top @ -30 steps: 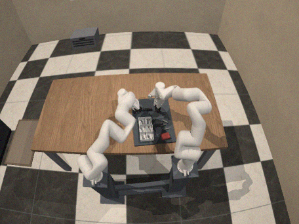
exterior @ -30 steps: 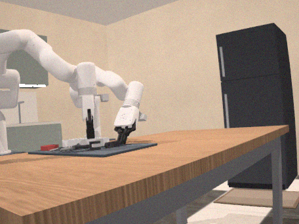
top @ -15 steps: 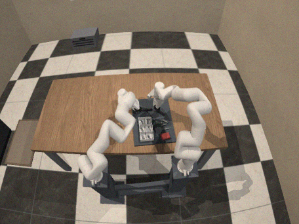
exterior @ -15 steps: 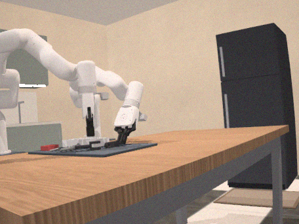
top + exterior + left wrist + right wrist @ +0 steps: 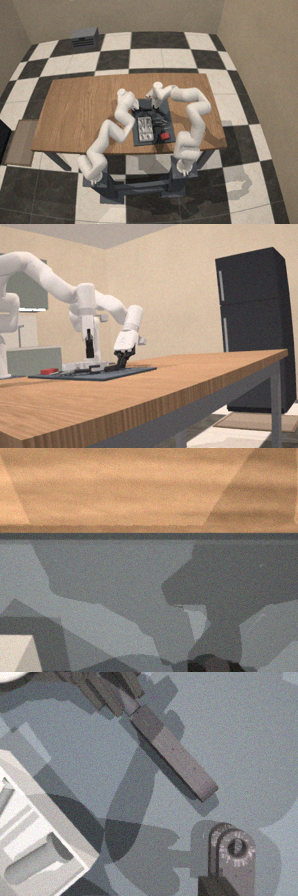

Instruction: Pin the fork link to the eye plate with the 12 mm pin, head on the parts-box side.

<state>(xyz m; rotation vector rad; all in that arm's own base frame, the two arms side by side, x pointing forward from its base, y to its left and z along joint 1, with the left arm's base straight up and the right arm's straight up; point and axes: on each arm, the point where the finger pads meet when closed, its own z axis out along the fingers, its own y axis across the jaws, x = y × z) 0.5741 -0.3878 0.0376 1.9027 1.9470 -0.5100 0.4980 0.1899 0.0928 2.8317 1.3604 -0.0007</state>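
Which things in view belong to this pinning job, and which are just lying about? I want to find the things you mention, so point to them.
Job:
- grey metal two-cheeked fork link point(image 5: 245, 866)
- grey metal bar point(image 5: 146, 110) point(image 5: 111, 368) point(image 5: 182, 762) in the left gripper point(image 5: 138, 109) point(image 5: 119, 367) point(image 5: 121, 696), probably the eye plate
- white compartmented parts box point(image 5: 140, 130) point(image 5: 70, 367) point(image 5: 52, 809)

Apparently idle:
- red block point(image 5: 165, 135) point(image 5: 49, 371)
- grey slotted floor cabinet point(image 5: 85, 37)
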